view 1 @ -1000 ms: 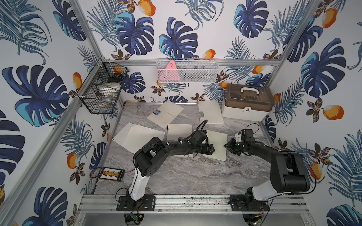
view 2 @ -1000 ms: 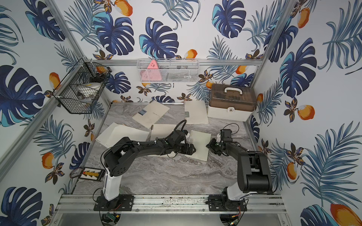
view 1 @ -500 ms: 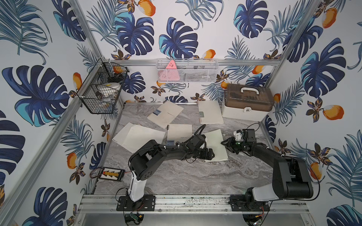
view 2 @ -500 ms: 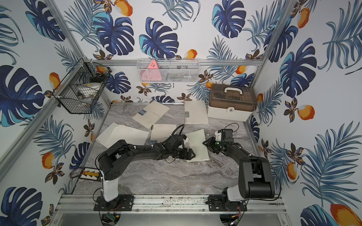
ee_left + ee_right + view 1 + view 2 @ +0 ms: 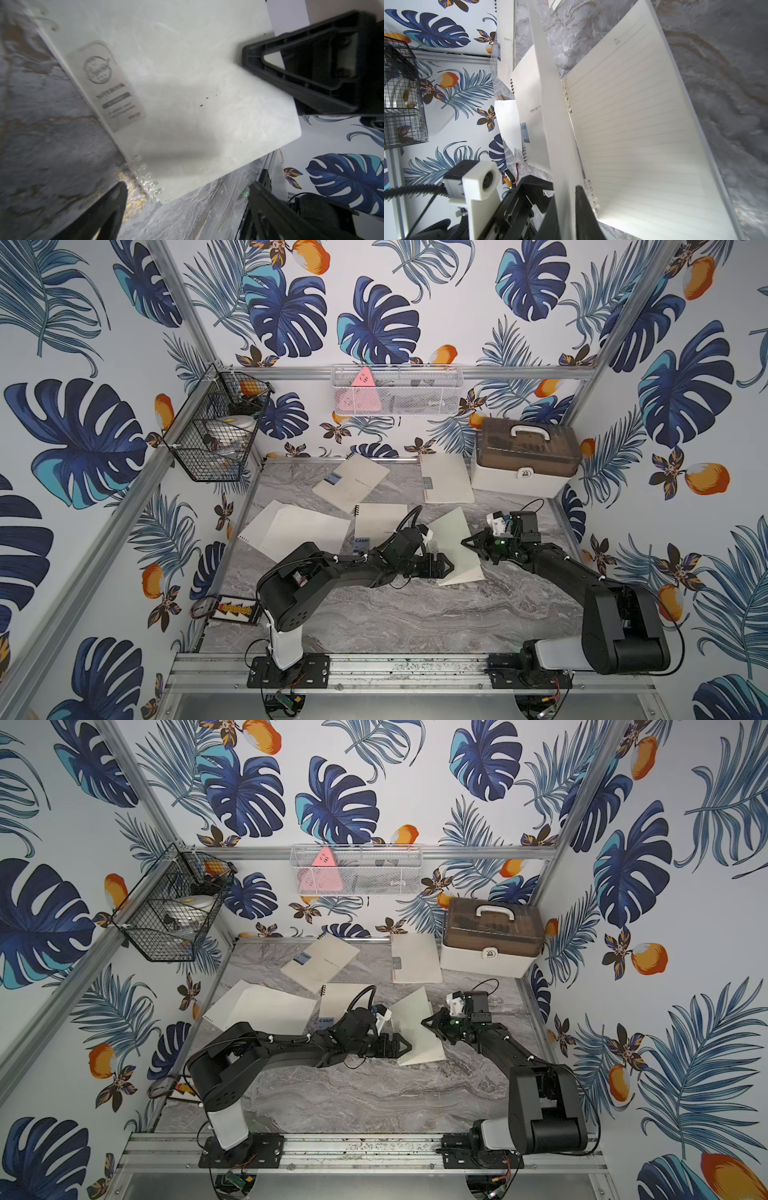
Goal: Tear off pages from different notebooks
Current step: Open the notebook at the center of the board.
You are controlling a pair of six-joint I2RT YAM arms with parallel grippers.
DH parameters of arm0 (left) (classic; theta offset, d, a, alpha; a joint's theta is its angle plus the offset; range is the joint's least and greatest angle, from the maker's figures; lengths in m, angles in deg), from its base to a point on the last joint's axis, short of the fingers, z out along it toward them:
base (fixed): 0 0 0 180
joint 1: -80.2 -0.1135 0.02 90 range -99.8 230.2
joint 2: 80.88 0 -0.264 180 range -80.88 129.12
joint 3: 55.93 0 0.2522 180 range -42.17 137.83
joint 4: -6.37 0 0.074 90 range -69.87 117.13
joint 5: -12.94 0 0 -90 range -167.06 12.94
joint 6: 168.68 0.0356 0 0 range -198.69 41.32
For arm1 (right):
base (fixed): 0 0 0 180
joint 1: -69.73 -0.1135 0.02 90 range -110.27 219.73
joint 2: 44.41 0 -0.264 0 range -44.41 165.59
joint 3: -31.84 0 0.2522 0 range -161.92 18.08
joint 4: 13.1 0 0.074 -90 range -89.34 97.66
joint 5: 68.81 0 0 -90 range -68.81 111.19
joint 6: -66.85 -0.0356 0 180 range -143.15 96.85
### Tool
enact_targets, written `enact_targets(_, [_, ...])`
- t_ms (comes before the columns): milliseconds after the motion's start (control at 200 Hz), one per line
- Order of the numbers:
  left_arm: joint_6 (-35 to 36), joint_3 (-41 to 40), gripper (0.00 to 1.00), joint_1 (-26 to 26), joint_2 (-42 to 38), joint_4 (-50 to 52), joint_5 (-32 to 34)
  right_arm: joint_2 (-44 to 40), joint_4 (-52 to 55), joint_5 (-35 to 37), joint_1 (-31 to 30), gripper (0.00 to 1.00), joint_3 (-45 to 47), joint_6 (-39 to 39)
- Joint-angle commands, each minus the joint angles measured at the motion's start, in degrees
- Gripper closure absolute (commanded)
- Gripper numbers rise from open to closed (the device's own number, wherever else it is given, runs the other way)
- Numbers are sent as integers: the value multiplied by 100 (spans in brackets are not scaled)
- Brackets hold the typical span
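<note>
An open notebook [image 5: 461,560] lies mid-table, its lined page [image 5: 643,135] facing up. My right gripper [image 5: 467,542] [image 5: 566,191] is shut on that notebook's raised cover [image 5: 548,104], which stands on edge by the spiral. From the left wrist, the cover [image 5: 187,93] shows a printed label. My left gripper [image 5: 445,566] [image 5: 187,191] is open at the notebook's near left corner, with nothing between its fingers. Two "CAMP" notebooks [image 5: 351,483] [image 5: 380,526] and a third closed notebook [image 5: 446,479] lie behind. Loose pages [image 5: 295,531] rest at the left.
A white box with a brown lid [image 5: 523,460] stands at the back right. A black wire basket [image 5: 216,435] hangs on the left wall and a white mesh tray [image 5: 397,389] on the back wall. A small device [image 5: 235,610] sits at the table's left front edge.
My right gripper moved left onto the notebook's edge and closed on the cover, which now stands raised. My left gripper slid slightly toward the front and opened wider.
</note>
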Motion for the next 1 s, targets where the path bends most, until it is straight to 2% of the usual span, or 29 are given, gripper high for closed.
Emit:
enact_targets(0, [-505, -457, 1, -260, -438, -734, 104, -109, 215, 212, -176, 79, -104, 190])
enact_targets(170, [-1261, -993, 1, -850, -971, -1659, 76, -9, 425, 571, -1093, 69, -504, 588])
enact_targets(275, [-1325, -842, 1, -1100, -1078, -1628, 85, 220, 605, 645, -1573, 67, -804, 855])
enact_targets(490, [-1272, -510, 1, -1280, -944, -1549, 155, 478, 1236, 1097, -2433, 55, -1435, 1541])
enact_targets(630, [-1356, -500, 1, -1337, -782, -1710, 108, 518, 1876, 1399, -2796, 39, -1916, 2148])
enact_targets(701, [-1363, -552, 3, -1375, -773, -1760, 103, 417, 2027, 1327, -2991, 33, -1987, 2389])
enact_targets(741, [-1353, -587, 3, -1405, -780, -1742, 98, 246, 1927, 1295, -2975, 26, -1900, 2422])
enact_targets(786, [-1319, -633, 6, -1424, -814, -1710, 101, -7, 1787, 1365, -2974, 11, -1781, 2456])
enact_targets(806, [-1297, -653, 7, -1440, -831, -1686, 106, -136, 1742, 1504, -2974, 3, -1730, 2444])
enact_targets(826, [-1278, -667, 8, -1449, -853, -1654, 113, -261, 1698, 1725, -2970, 0, -1660, 2395])
enact_targets(886, [-1218, -725, 11, -1488, -935, -1531, 109, -666, 1508, 2552, -2928, 0, -1365, 2293])
enact_targets(946, [-1153, -771, 13, -1533, -1044, -1362, 115, -972, 1511, 3745, -2865, 0, -1071, 2085])
enact_targets(996, [-1059, -793, 14, -1554, -1147, -1146, 144, -1036, 1637, 4221, -2421, 0, -943, 1986])
